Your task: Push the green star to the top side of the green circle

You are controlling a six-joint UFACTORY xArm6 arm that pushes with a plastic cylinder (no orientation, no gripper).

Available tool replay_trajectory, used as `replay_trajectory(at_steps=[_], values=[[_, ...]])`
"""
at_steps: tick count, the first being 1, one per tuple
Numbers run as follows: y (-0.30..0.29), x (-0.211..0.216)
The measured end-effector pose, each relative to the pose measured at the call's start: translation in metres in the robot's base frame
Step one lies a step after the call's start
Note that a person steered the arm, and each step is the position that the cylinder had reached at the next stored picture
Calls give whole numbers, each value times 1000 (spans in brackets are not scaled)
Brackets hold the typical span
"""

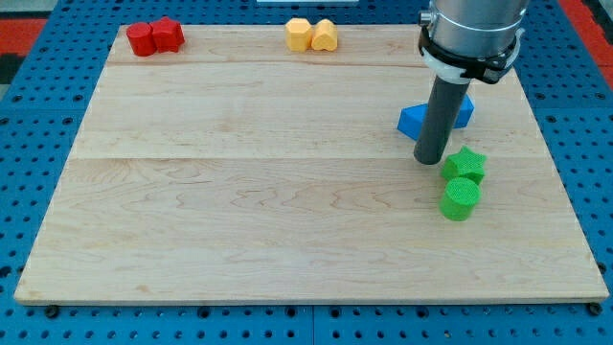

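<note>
Green star (465, 164) toward the surface (239, 192) right edge, touching green circle (461, 198) on its top side. My tip (430, 159) just left of star, blue block (436, 117) behind. No gripper fitted; bare rod only. Star judged light, rigid, easily slid; push on a flat between points. No long axis; pointing unclear.

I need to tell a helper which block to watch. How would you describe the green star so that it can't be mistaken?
Look at the wooden board's right side, below the blue block. Two green blocks touch there, beside my tip. The green star is the upper, pointed one; the green circle below is round.
</note>
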State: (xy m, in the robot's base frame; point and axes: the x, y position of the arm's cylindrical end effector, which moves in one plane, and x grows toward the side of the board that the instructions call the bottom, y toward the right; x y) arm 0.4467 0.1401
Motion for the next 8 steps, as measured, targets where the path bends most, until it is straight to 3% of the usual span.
replay_trajectory(at_steps=[7, 8], values=[[0, -10], [14, -29]])
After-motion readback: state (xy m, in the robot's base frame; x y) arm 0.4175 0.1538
